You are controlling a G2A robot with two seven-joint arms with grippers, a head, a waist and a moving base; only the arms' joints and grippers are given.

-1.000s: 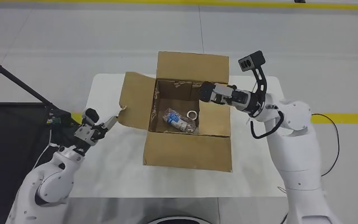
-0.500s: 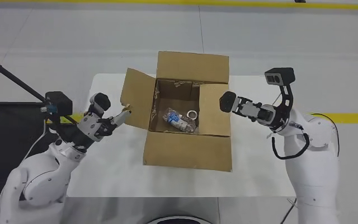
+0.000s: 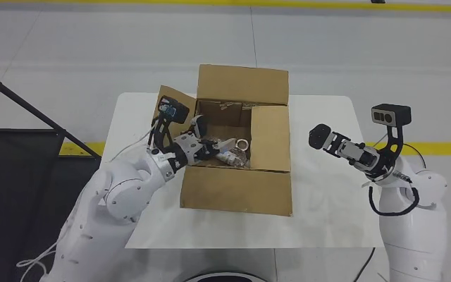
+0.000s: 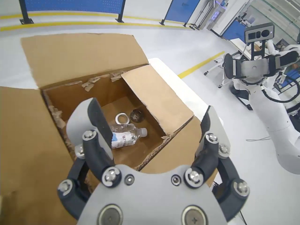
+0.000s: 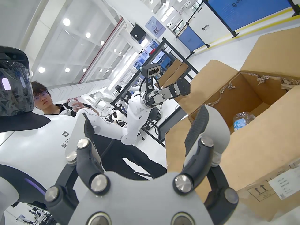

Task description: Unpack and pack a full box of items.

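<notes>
An open cardboard box (image 3: 236, 190) stands mid-table with three flaps spread. Inside lie a clear plastic bottle (image 3: 229, 156) with a blue label, a white ring (image 3: 242, 144) and a dark round piece (image 4: 137, 115). My left gripper (image 3: 211, 146) hangs open over the box's left side, above the opening; its wrist view looks down past the fingers (image 4: 98, 118) at the bottle (image 4: 126, 136) and ring (image 4: 122, 118). My right gripper (image 3: 317, 135) is open and holds nothing, to the right of the box and apart from it. In its wrist view the gripper (image 5: 143, 127) faces past the box toward my body and left arm.
The white table (image 3: 134, 127) has bare surface on both sides of the box. The right flap (image 3: 271, 148) leans in over the opening; the back flap (image 3: 243, 83) stands up. Torn paper scraps line the box's inner rim.
My left arm swung in from the table's left edge to above the box's left side. My right arm drew back out of the box to the right.
</notes>
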